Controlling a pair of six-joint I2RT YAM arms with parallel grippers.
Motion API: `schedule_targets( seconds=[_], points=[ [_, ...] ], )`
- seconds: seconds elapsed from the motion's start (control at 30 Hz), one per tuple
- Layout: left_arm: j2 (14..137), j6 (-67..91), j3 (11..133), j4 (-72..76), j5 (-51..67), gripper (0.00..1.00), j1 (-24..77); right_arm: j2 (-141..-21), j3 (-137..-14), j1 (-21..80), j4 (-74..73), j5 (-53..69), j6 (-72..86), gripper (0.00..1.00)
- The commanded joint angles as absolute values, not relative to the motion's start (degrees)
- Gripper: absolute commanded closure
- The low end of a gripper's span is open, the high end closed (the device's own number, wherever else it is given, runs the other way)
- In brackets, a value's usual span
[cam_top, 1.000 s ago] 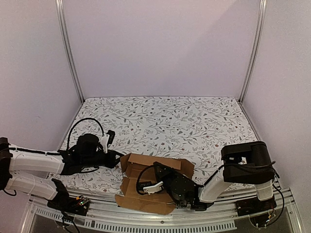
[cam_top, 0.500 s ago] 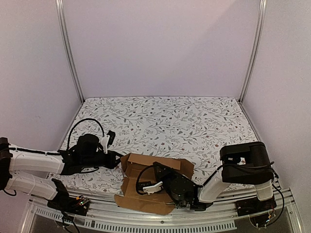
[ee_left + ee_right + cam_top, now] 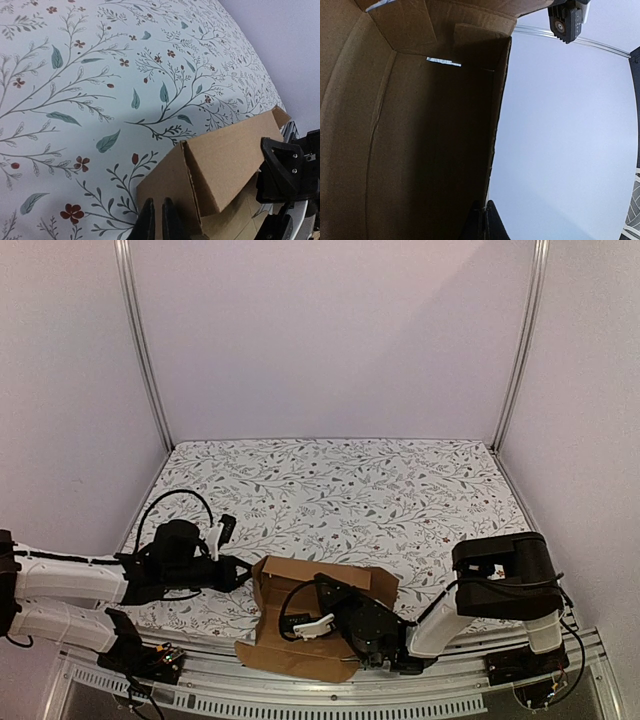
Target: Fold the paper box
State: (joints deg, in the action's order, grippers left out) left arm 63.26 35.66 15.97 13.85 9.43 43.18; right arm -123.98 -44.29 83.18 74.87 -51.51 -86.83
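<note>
The left pincer (image 3: 157, 202) is seen with its two fingers (image 3: 148, 220) almost pressed together, and only a thin gap is left between them. Cardboard is seen in that gap, so it may be pinched. The tips are set against the near corner of the box (image 3: 225, 155). From above, the left pincer (image 3: 243, 574) is seen touching the left side flap of the box (image 3: 320, 575).

A second ago that flap was leaning outward. Now it has been pushed up and stands closer to the rest of the box. The left wrist has also been moved a little toward the near edge.

The left arm (image 3: 75, 580) is laid low and stretched sideways over the cloth (image 3: 350, 490), from the left wall toward the middle.

The right pincer (image 3: 483, 204) is pressed fully together. It is poked inside the box (image 3: 395, 125), with a brown wall beside it and an open side past the wall's edge. It cannot be told whether the tips touch the cardboard.

The right arm (image 3: 440, 625) is bent down low from its base and reaches left into the box. It has hardly been moved since before.

The box is found at the near edge of the table, between the two arms. Its back wall is raised, and a flat sheet lies in front.
</note>
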Motion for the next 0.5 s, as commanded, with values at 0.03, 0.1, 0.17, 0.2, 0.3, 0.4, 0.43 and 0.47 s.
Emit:
schedule_targets(
  seconds=[0.03, 0.1, 0.17, 0.2, 0.3, 0.4, 0.43, 0.47],
  points=[
    [63.2, 36.9, 14.4, 13.4, 11.4, 0.94, 44.7, -126.2, -44.4, 83.0, 71.9, -50.3, -86.4, 1.00],
    [63.2, 37.3, 13.9, 13.9, 11.3, 0.94, 45.3, -126.2, -44.4, 83.0, 72.0, -50.6, -86.6, 1.00],
    [62.9, 37.5, 13.6, 14.0, 11.3, 0.94, 45.9, -126.1, -44.4, 83.0, 71.9, -50.5, -86.7, 1.00],
    [62.7, 37.5, 13.4, 13.8, 11.3, 0.94, 46.2, -126.1, -44.4, 83.0, 71.9, -50.5, -86.7, 1.00],
    [61.5, 38.0, 12.5, 13.5, 11.0, 0.94, 47.1, -126.0, -44.4, 82.9, 71.9, -50.6, -86.9, 1.00],
    [59.7, 38.3, 11.6, 12.9, 10.8, 0.94, 47.7, -126.0, -44.4, 83.0, 71.9, -50.6, -87.0, 1.00],
    [59.1, 38.2, 11.4, 12.8, 10.7, 0.94, 47.9, -126.0, -44.4, 83.0, 71.8, -50.5, -87.0, 1.00],
    [58.4, 38.1, 11.3, 12.7, 11.0, 0.94, 48.0, -126.0, -44.4, 83.0, 71.7, -50.6, -86.9, 1.00]
  ],
)
